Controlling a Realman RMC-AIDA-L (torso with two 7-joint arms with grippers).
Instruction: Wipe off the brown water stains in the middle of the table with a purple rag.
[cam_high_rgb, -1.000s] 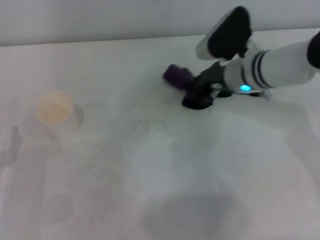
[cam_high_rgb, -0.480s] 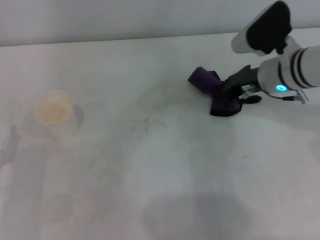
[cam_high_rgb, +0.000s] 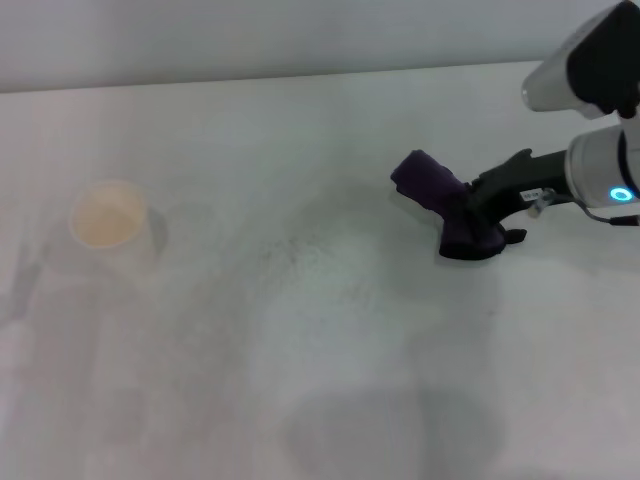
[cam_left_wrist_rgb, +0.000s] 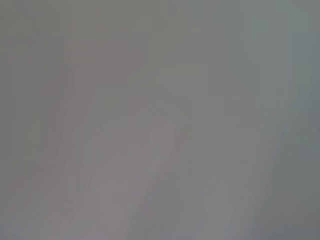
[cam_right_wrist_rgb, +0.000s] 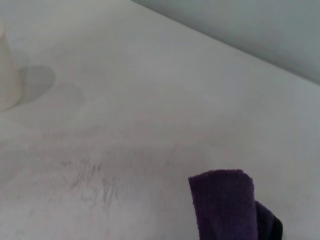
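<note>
**Ana:** On the right half of the wide, plain white matte table (cam_high_rgb: 300, 400), the right gripper (cam_high_rgb: 478, 222) sits low, clamped on the small dark purple rag with black edging (cam_high_rgb: 445, 205). Part of the cloth hangs just above the surface toward the middle.

**Ben:** And the brown water stains?

**Ana:** No clear tan patch shows. Only a faint patch of grey streaks (cam_high_rgb: 295, 250) lies near the centre, well apart from the rag; the right wrist view shows the same marks (cam_right_wrist_rgb: 92, 180) beyond the cloth (cam_right_wrist_rgb: 222, 202).

**Ben:** So how should the wipe go?

**Ana:** Judging from this, the arm should press the rag flat, sweep it across those streaks and drag back over them, with the grip firm so the folds do not slip out. It should stay away from the white paper cup (cam_high_rgb: 108, 222) on the left, which looks easy to tip.

**Ben:** Counts?

**Ana:** One rag, one cup, one streaked patch, one gripper visible. The left gripper is not seen; its wrist camera shows only a blank grey blur.
</note>
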